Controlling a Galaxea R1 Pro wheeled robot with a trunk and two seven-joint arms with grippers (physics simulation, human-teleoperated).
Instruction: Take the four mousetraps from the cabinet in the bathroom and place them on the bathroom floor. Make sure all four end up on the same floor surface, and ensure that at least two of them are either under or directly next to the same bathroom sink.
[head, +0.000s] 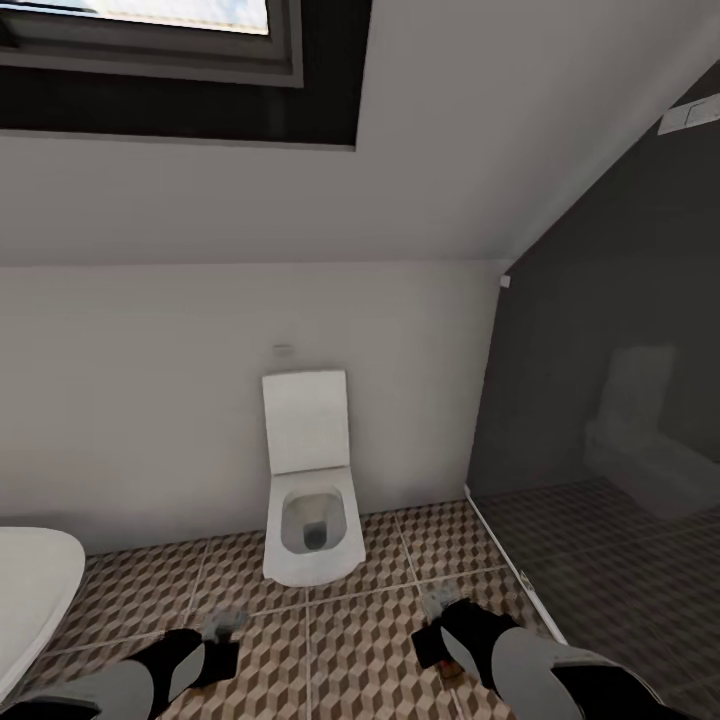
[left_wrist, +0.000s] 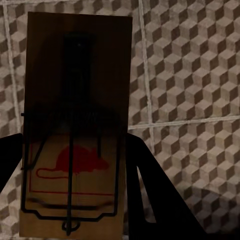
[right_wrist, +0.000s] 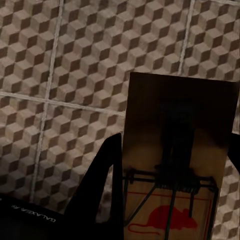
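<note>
while the toilet (head: 312, 500) stands ahead, each arm's fingers (left_wrist: 150, 190) (right_wrist: 100, 185) pinch a mousetrap (left_wrist: 75, 125) (right_wrist: 175, 165) above the bathroom floor (head: 360, 650).

White toilet (head: 310, 500) against pale wall (head: 130, 400), skylight (head: 150, 40) above.

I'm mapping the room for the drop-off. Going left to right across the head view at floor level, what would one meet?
White curved basin edge → left gripper → white square toilet → right gripper → dark grey glass panel.
</note>
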